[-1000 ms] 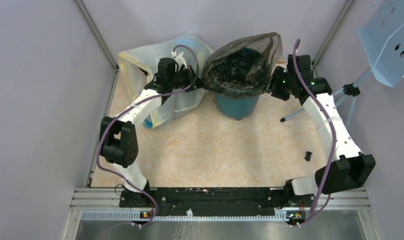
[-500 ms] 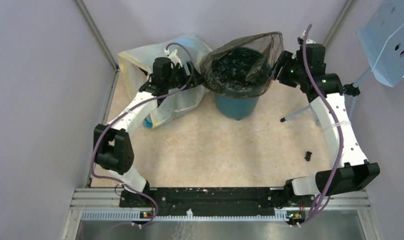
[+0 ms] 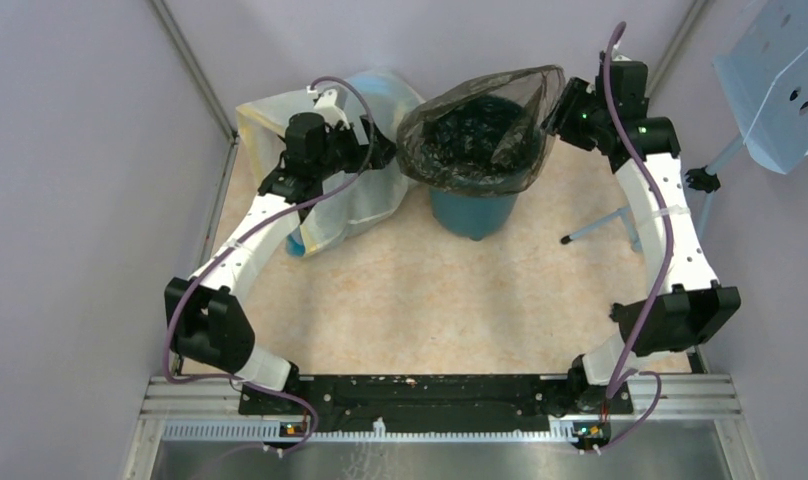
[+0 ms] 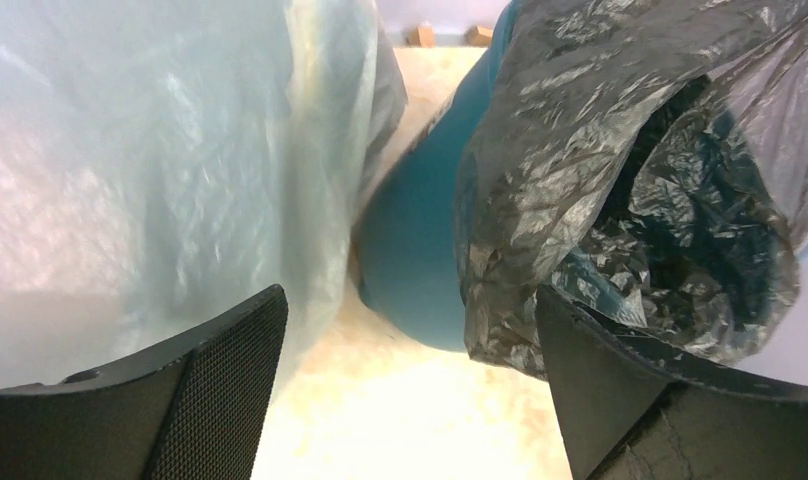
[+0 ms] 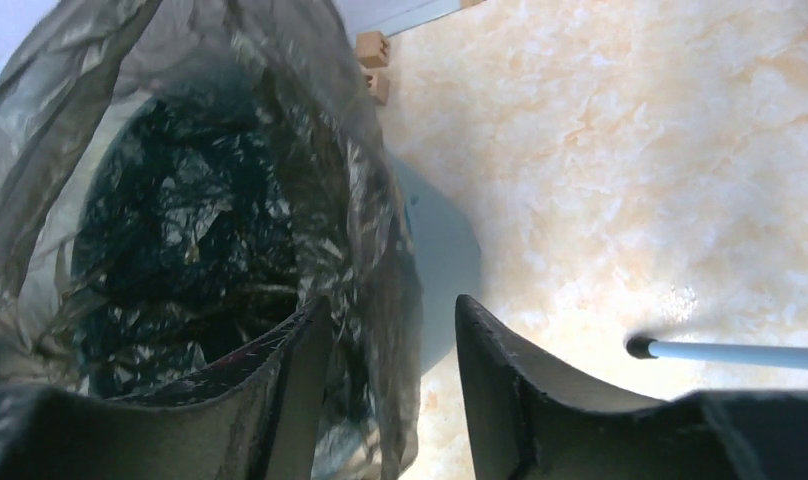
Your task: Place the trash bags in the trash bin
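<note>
Top external view: trash bag draped over teal trash bin

Left gripper gapes empty, the bag's folded rim just beside one finger. Right gripper, fingers parted, shows the opposite rim in its gap. Whitish bag stands beyond, left of the bin.

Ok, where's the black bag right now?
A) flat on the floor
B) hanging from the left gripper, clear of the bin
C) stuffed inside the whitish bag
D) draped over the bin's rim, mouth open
D: the black bag sits over the top of the bin with its mouth spread open, and the bin's teal wall shows below it.
</note>
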`<state>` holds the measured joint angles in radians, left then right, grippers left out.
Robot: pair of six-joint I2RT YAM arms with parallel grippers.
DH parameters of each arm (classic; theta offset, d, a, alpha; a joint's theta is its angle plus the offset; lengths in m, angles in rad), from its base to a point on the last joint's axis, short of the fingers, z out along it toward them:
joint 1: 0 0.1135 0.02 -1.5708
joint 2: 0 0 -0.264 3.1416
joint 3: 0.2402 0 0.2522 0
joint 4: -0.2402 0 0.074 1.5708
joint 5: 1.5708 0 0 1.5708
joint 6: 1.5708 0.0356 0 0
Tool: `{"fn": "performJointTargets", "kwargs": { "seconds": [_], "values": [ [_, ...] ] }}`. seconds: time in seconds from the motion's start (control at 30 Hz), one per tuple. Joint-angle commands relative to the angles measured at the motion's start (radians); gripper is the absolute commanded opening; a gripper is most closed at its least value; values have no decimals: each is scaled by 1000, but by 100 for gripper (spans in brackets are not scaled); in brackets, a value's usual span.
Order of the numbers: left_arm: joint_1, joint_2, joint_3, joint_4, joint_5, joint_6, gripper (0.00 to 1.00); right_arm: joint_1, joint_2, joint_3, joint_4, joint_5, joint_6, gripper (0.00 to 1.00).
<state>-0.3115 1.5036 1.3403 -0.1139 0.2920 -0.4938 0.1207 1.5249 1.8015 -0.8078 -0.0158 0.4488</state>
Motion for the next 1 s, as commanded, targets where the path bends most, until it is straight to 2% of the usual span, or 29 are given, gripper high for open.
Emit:
{"fn": "performJointTargets", "kwargs": {
  "seconds": [0.0, 0.1, 0.3, 0.37, 0.5, 0.57, 0.73, 0.8, 0.83, 0.97],
  "values": [
    [-42, -5, 69, 148, -37, 224, 95, -16, 54, 119, -9, 41, -6, 44],
    [-79, 56, 170, 120, -69, 364, 89, -16, 58, 120, 4, 33, -7, 28],
    [-142, 113, 222, 152, -113, 477, 84, -16, 72, 120, 17, 20, -1, 22],
    [-148, 143, 248, 144, -115, 484, 83, -16, 77, 128, 14, 20, -3, 13],
    [-150, 191, 287, 146, -116, 485, 80, -17, 81, 137, 6, 33, -15, 5],
    [-150, 216, 318, 139, -130, 507, 68, -19, 83, 137, -2, 50, -18, 0],
    [-148, 286, 387, 120, -174, 496, 20, -39, 99, 135, -34, 94, -20, 0],
    [-148, 311, 406, 124, -184, 460, 5, -48, 106, 125, -38, 98, -21, 0],
    [-148, 324, 415, 126, -185, 442, 0, -53, 111, 119, -39, 96, -21, 0],
    [-137, 390, 465, 124, -142, 360, 0, -68, 139, 104, -43, 92, -15, 0]
  ]
}}
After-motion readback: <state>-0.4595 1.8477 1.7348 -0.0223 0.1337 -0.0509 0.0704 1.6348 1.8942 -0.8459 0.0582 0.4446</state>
